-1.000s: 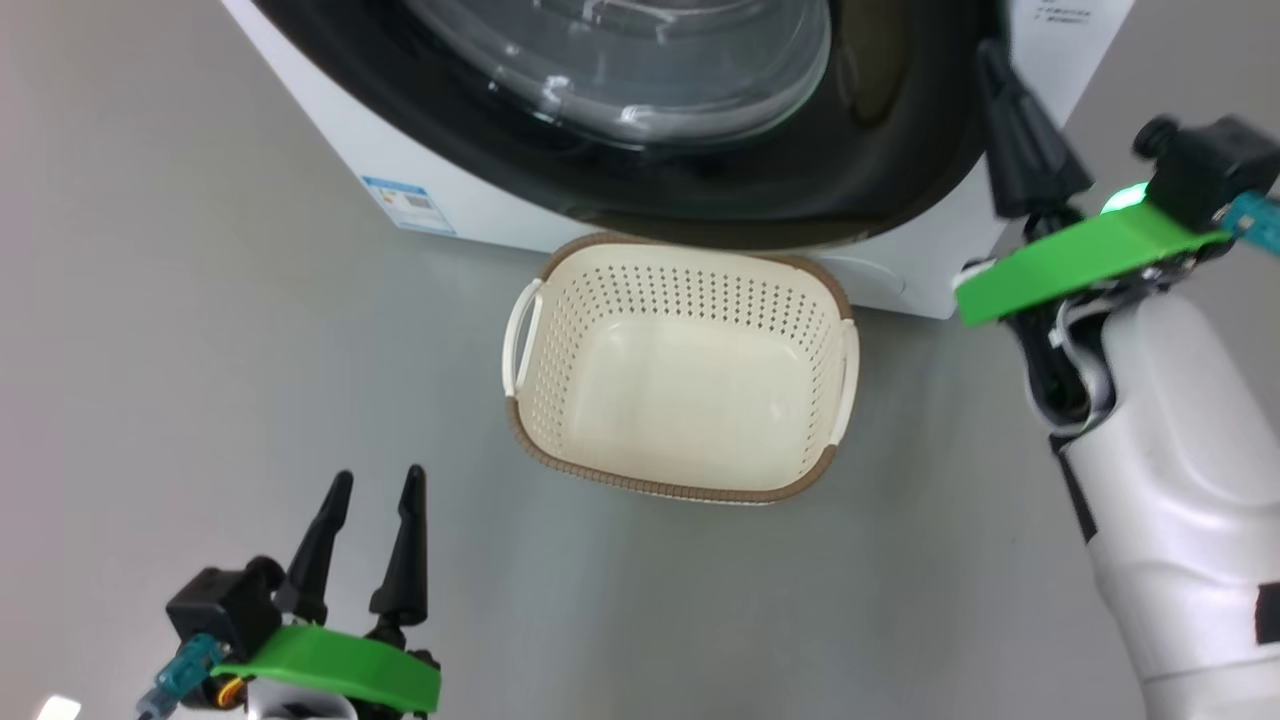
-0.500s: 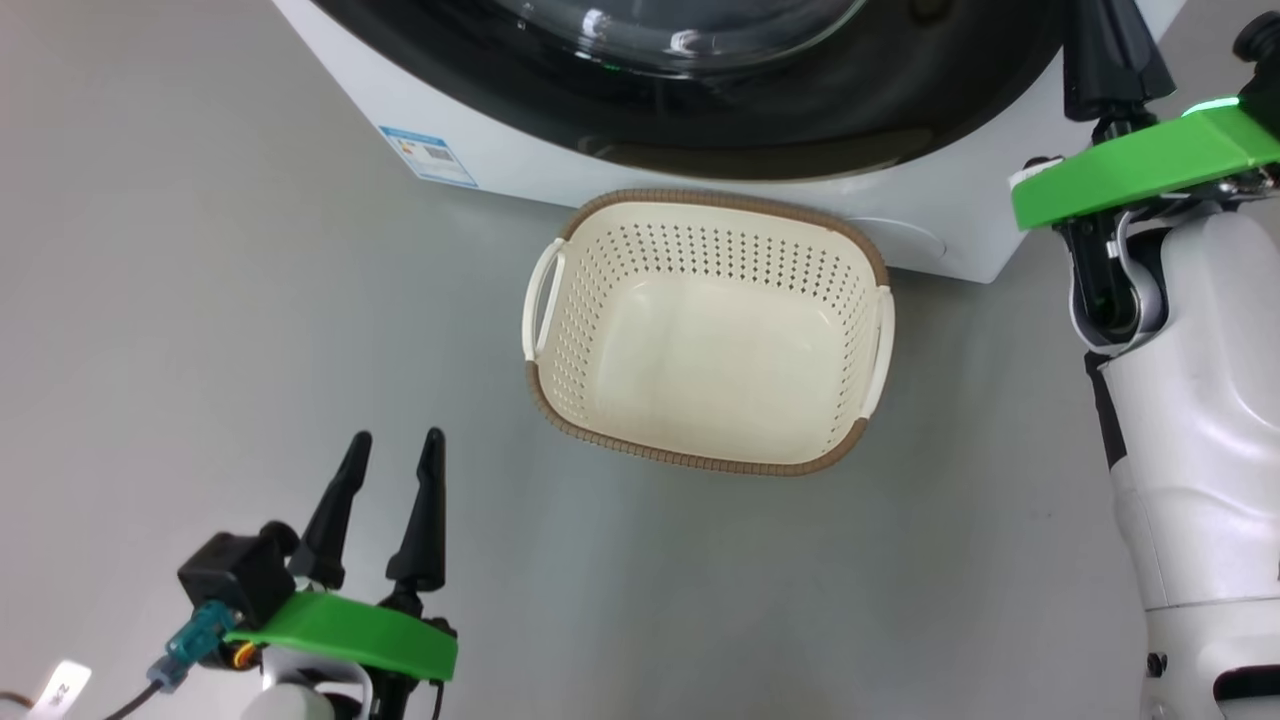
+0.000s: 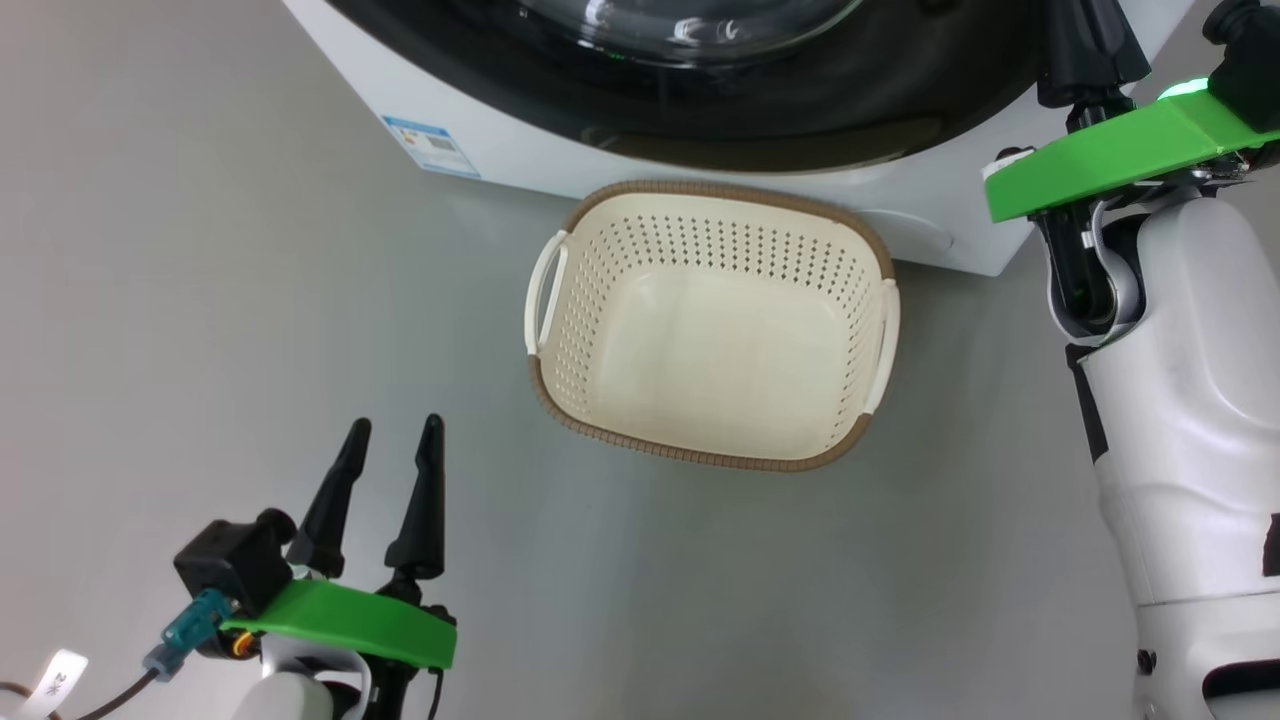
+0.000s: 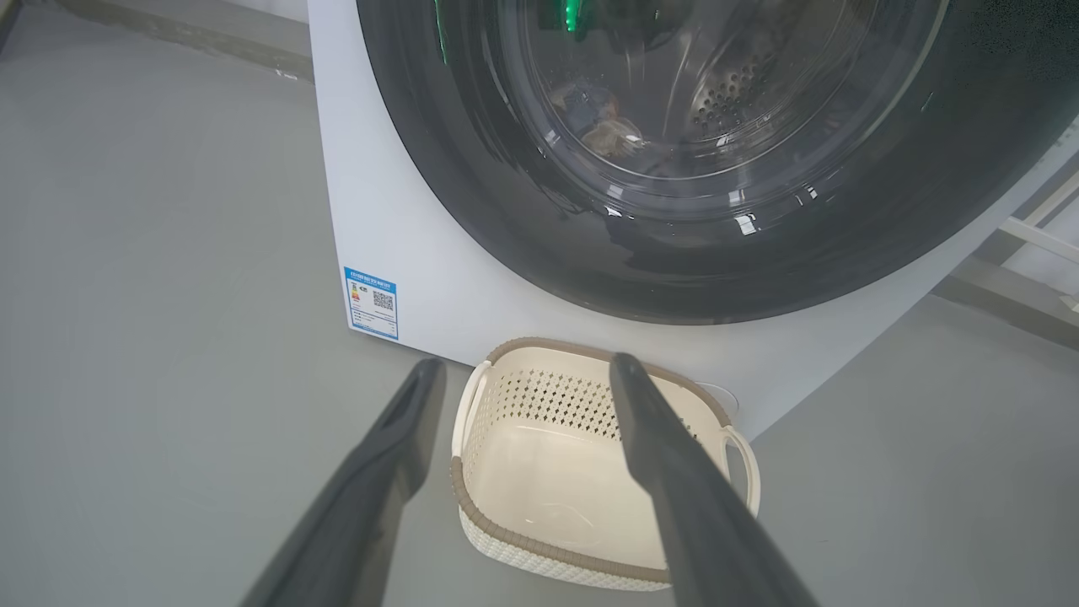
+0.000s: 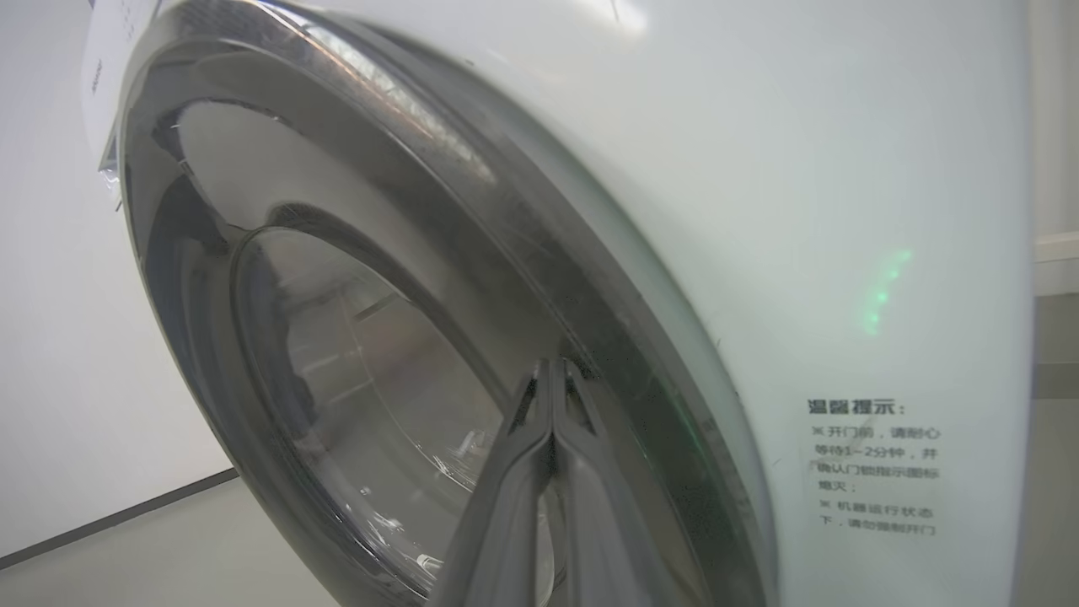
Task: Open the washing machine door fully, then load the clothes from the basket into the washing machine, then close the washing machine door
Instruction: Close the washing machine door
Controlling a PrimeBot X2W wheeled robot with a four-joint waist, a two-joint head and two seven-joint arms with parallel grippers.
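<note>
The basket (image 3: 715, 320) stands empty on the floor in front of the washing machine (image 3: 520, 150). The washing machine door (image 3: 800, 110) lies flush against the white front. In the left wrist view the clothes (image 4: 603, 126) show as a small bluish and tan bundle behind the door's glass (image 4: 674, 169). My left gripper (image 3: 395, 425) is open at the lower left, short of the basket (image 4: 573, 472), with nothing between its fingers (image 4: 396, 447). My right gripper (image 3: 1088, 30) is up at the door's right side. Its fingers are pressed together, and its tips (image 5: 552, 371) lie over the black rim (image 5: 253, 211); whether they touch it I cannot tell.
Grey floor runs to the left and in front of the basket. A small blue label (image 4: 371, 302) sits on the machine's lower left corner, and a printed notice (image 5: 872, 468) is on its white side. My pale right forearm (image 3: 1180, 400) rises to the right of the basket.
The head camera has shifted, so the whole picture sits differently. Against the machine, my right gripper has moved a little, at about the same height. The left gripper and the basket have stayed put.
</note>
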